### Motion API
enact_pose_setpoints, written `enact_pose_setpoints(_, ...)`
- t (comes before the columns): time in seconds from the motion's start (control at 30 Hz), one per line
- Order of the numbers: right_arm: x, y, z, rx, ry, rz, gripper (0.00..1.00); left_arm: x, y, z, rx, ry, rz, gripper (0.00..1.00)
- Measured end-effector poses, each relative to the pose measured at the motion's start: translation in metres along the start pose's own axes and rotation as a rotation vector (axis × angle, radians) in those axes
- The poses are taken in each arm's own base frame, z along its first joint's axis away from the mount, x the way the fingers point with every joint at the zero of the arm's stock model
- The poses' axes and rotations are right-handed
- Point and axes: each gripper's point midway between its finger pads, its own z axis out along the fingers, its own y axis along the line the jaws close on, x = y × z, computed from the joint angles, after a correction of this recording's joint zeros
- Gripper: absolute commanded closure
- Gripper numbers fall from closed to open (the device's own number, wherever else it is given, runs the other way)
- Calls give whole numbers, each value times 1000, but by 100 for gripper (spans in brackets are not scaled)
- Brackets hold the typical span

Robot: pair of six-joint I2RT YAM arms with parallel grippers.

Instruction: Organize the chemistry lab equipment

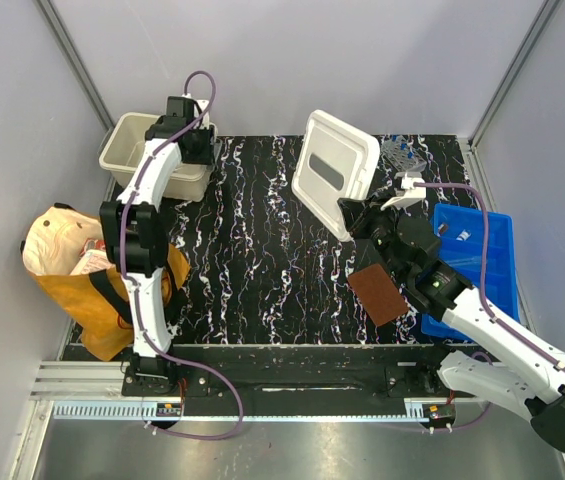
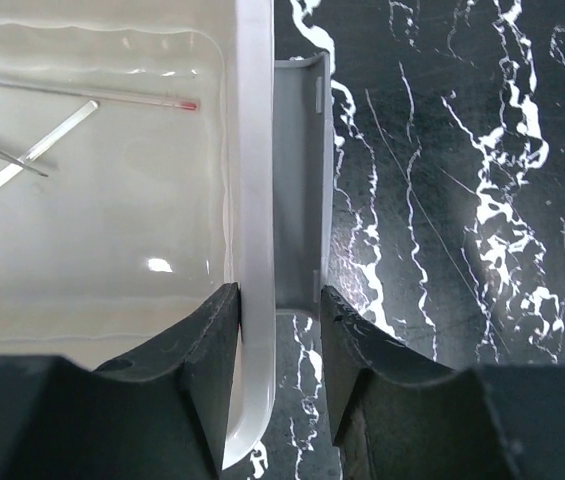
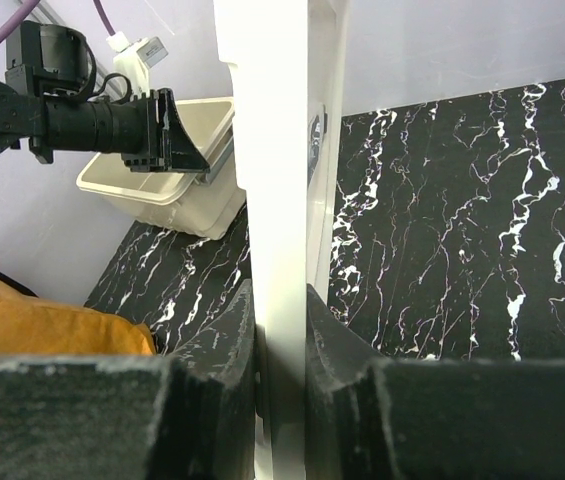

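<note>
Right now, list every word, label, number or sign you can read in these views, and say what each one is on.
None can be read.
Sticker at the left arm base: too small to read.
Sticker at the right arm base: too small to read.
Red-and-white packets in the tan paper bag: print blurred.
White lid in the right gripper, beige bin in the left gripper: no markings seen.
</note>
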Motion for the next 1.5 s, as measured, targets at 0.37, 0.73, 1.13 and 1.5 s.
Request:
enact_pose_setpoints(0.37, -10, 11, 19, -2, -24, 6, 100, 24, -46, -20, 100, 26, 28, 68)
enact_pose_setpoints(0.73, 6, 27, 70, -22, -9, 68, 100, 16, -65, -50, 154, 0, -4, 39)
enact_pose_setpoints(1.13, 4, 89, 147, -200, -15, 270, 100, -85, -2, -209, -44, -391, -206, 37)
enact_pose_setpoints(1.5, 81, 129, 238, -365, 160, 530, 96, -44, 51, -225, -180, -375, -313, 36)
